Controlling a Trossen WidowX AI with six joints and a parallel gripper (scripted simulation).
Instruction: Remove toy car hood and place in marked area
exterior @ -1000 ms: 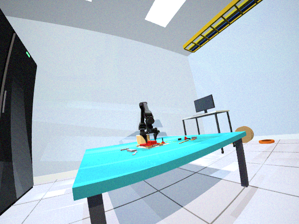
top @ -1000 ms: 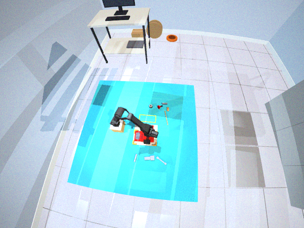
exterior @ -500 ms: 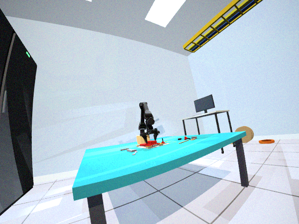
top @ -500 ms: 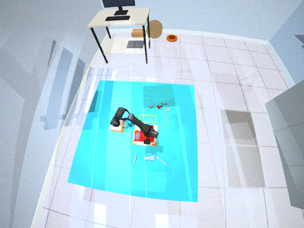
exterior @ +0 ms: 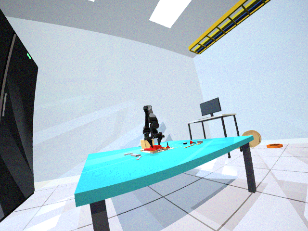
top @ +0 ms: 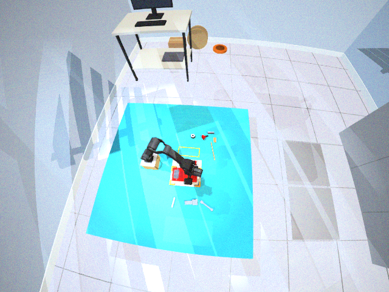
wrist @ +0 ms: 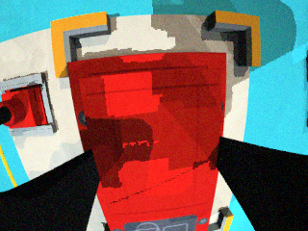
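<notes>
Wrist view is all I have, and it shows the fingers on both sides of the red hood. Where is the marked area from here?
Observer: The top view shows the yellow marked area just beyond the toy car, toward the desk.
Operator: Anything lying inside it?
Observer: No loose part that I can see. A wooden stick lies just outside it, away from the arm's base.
Operator: Is the hood up yet?
Observer: In the exterior view the gripper sits low on the car, with the hood not visibly raised.
</notes>
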